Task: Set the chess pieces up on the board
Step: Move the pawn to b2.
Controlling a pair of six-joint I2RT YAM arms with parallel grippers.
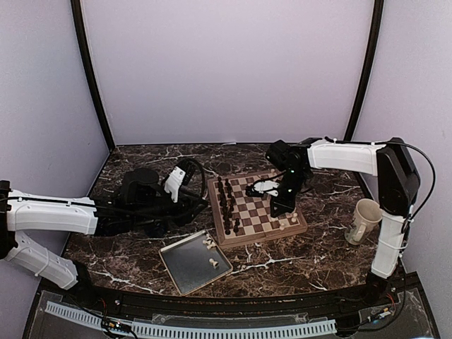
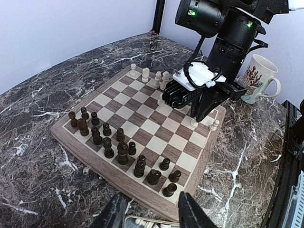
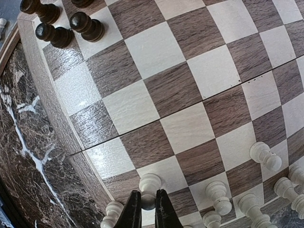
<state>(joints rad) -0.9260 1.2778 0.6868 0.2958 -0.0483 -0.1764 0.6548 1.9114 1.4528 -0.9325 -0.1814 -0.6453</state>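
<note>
The white pieces (image 2: 145,74) are only partly set. A handful stand on the board (image 2: 152,126), all along its right side, the side away from the tray. Some are in a loose row by the far corner, a couple by the near corner. In the right wrist view they sit unevenly, not all centred on their squares. I judge that well short of two full ranks.

One white pawn (image 3: 149,182) stands on a square in the second row from that edge. My right gripper (image 3: 147,192) is clamped on it, fingers pinched close around its stem. Its base looks to be on the wood, so I take this as a placement about to be let go, though I can't tell if it is fully seated.

The dark pieces (image 2: 122,152) fill two ranks on the opposite side of the board. That half looks finished, though I can't check each one.

Off the board, the tray (image 1: 176,272) lies just beside the near left corner with a few white pieces in it, a small cluster at its top edge and one apart. Those are left to carry over. My left gripper (image 2: 153,199) hangs over the tray's edge with its jaws apart and nothing between them.

A mug (image 1: 364,220) stands on the table right of the board, well apart from it.
</note>
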